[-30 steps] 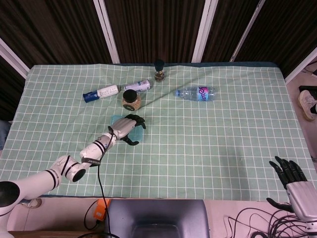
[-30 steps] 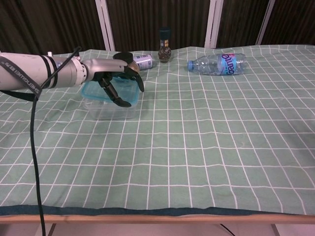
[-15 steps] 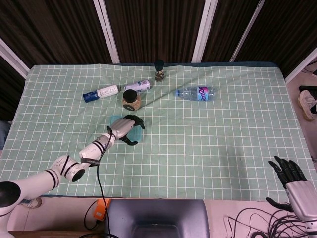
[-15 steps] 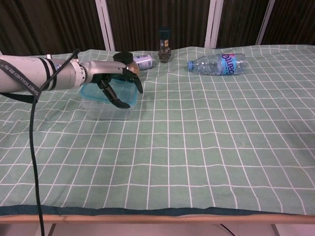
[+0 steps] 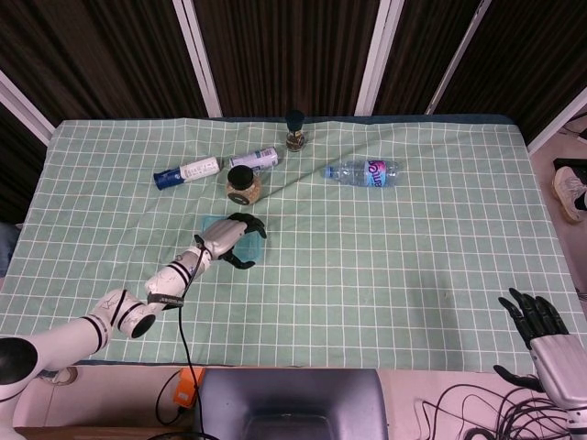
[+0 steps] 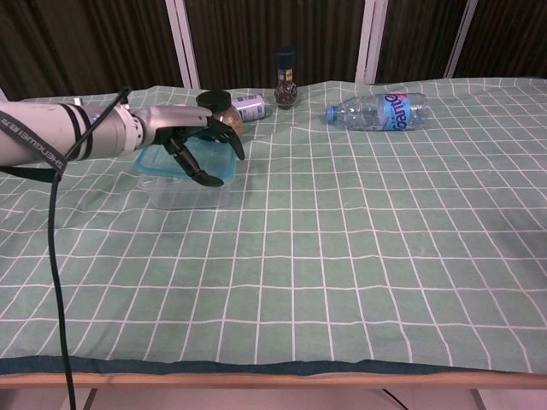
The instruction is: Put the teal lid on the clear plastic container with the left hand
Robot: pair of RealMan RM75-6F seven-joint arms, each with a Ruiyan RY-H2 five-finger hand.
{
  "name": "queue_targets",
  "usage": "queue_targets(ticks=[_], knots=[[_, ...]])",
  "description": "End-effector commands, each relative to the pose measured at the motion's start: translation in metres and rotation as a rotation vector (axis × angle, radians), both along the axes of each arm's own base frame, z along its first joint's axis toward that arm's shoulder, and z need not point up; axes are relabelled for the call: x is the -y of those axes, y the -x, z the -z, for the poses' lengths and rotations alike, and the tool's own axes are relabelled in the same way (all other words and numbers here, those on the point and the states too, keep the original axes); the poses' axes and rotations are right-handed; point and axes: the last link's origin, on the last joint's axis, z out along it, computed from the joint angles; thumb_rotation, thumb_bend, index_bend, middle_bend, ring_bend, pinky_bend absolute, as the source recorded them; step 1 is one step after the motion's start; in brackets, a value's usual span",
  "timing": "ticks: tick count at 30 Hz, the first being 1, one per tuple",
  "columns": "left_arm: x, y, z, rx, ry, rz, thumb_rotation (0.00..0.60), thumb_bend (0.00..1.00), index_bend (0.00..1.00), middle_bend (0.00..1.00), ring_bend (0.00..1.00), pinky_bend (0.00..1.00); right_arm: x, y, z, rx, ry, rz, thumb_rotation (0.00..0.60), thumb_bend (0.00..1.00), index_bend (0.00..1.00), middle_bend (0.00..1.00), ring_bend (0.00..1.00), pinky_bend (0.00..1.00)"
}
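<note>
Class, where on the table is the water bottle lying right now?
In the head view, the water bottle lies on its side at the far centre of the table, right of the pepper grinder.

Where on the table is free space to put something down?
The cloth is bare on the near half and on the whole right side, below the water bottle. It is crowded at far left: tube, can, jar, grinder, and the container under the left hand.

A green checked tablecloth [image 5: 385,266] fronts dark slatted panels [image 5: 284,46].
</note>
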Motion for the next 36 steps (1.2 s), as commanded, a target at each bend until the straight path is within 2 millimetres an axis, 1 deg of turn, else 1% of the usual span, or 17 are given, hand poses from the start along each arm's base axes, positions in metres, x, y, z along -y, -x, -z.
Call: queue_targets(ticks=[1, 2, 5, 7, 13, 17, 36], knots=[[0.000, 0.002, -0.001, 0.006, -0.005, -0.003, 0.600, 0.31, 0.22, 0.25, 0.18, 0.19, 0.000, 0.000, 0.000, -0.001, -0.001, 0.000, 0.600, 0.22, 0.00, 0.00, 0.00, 0.00], [0.000, 0.002, -0.001, 0.007, -0.006, -0.003, 0.600, 0.31, 0.19, 0.22, 0.13, 0.15, 0.000, 0.000, 0.000, -0.002, -0.001, 0.000, 0.600, 0.22, 0.00, 0.00, 0.00, 0.00], [0.000, 0.003, -0.001, 0.008, -0.006, -0.004, 0.600, 0.31, 0.13, 0.15, 0.07, 0.12, 0.000, 0.000, 0.001, -0.002, -0.002, -0.001, 0.600, 0.22, 0.00, 0.00, 0.00, 0.00], [-0.001, 0.003, -0.002, 0.010, -0.009, -0.003, 0.600, 0.31, 0.06, 0.08, 0.01, 0.08, 0.000, 0.000, 0.001, -0.002, -0.002, 0.000, 0.600, 0.22, 0.00, 0.00, 0.00, 0.00], [0.001, 0.009, -0.003, 0.001, -0.007, -0.005, 0.600, 0.31, 0.00, 0.03, 0.00, 0.05, 0.000, 0.000, 0.000, -0.001, 0.003, -0.001, 0.600, 0.22, 0.00, 0.00, 0.00, 0.00], [0.001, 0.010, -0.004, 0.003, -0.012, -0.001, 0.600, 0.30, 0.00, 0.00, 0.00, 0.04, 0.000, 0.000, 0.000, -0.001, 0.003, -0.002, 0.600, 0.22, 0.00, 0.00, 0.00, 0.00], [0.004, 0.016, -0.005, -0.033, -0.003, 0.004, 0.600, 0.29, 0.00, 0.00, 0.00, 0.02, 0.000, 0.000, -0.001, 0.000, 0.006, -0.002, 0.600, 0.22, 0.00, 0.00, 0.00, 0.00]])
